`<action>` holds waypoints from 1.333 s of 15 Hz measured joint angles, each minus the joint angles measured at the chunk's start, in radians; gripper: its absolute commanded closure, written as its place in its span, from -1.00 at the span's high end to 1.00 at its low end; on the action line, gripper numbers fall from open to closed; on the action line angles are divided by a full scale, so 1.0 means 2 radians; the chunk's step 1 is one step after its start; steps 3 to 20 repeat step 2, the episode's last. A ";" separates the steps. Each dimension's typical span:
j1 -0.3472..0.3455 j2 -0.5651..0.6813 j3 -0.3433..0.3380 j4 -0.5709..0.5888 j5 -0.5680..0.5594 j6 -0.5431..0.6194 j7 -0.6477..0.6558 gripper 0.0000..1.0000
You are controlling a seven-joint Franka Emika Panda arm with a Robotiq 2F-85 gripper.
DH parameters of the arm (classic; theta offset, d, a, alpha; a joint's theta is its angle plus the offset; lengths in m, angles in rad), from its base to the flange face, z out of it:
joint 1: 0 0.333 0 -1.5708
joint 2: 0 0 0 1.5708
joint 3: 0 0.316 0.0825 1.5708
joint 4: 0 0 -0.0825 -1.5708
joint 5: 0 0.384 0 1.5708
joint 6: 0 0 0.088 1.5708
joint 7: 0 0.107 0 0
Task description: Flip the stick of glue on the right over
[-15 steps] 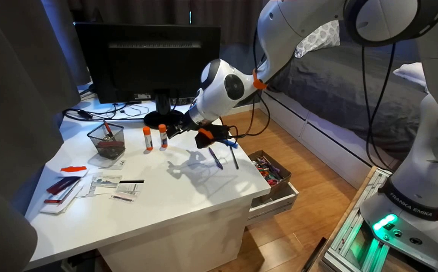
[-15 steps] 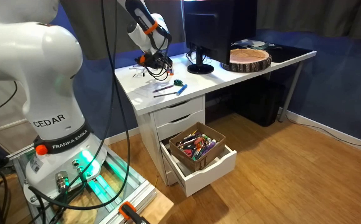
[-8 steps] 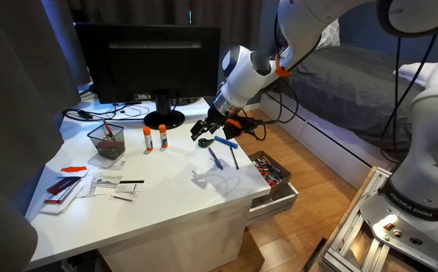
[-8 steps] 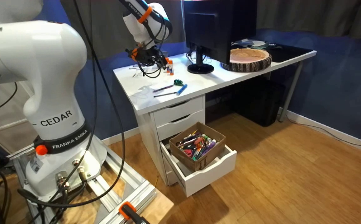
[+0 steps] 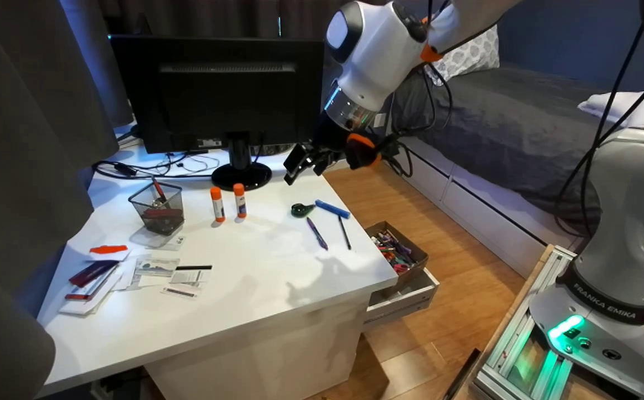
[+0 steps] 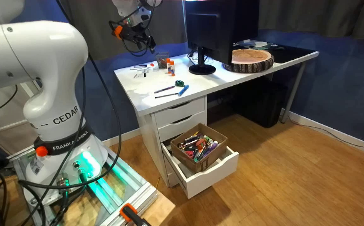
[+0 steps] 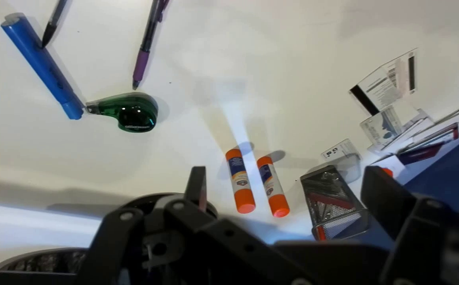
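In an exterior view the stick of glue [image 5: 240, 200] on the right stands upright on the white counter [image 5: 244, 261], orange at its top and, more thinly, at its foot. The left stick [image 5: 218, 204], alike in look, stands upright just beside it, a narrow gap between the two. The tool [image 7: 285, 178] hangs in the air above the counter, to the right of both sticks and well apart from them, carried by the white arm [image 5: 377, 61]. In the wrist view its two fingers [image 7: 196, 184] are spread wide apart, and both sticks show within the gap, farther down. Behind the sticks, on the far side, a black monitor [image 5: 216, 94] stands on a round base. To the left of the sticks is a mesh cup [image 5: 161, 225] with a few items in it; near left lie cards and papers [image 5: 190, 274]. To the right of the sticks lies a green dispenser [image 5: 301, 210], its tip right by the end of a blue marker [image 5: 333, 209]; whether these touch I cannot tell. A purple pen [image 5: 317, 233] and a thin dark pen [image 5: 344, 232] lie on their near side. Below the counter at the right, a pulled-out drawer [image 6: 213, 177] holds a cardboard box [image 6: 183, 158] filled with pens and other small things.
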 measured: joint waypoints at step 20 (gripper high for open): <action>0.005 0.000 0.000 0.002 0.000 0.003 0.000 1.00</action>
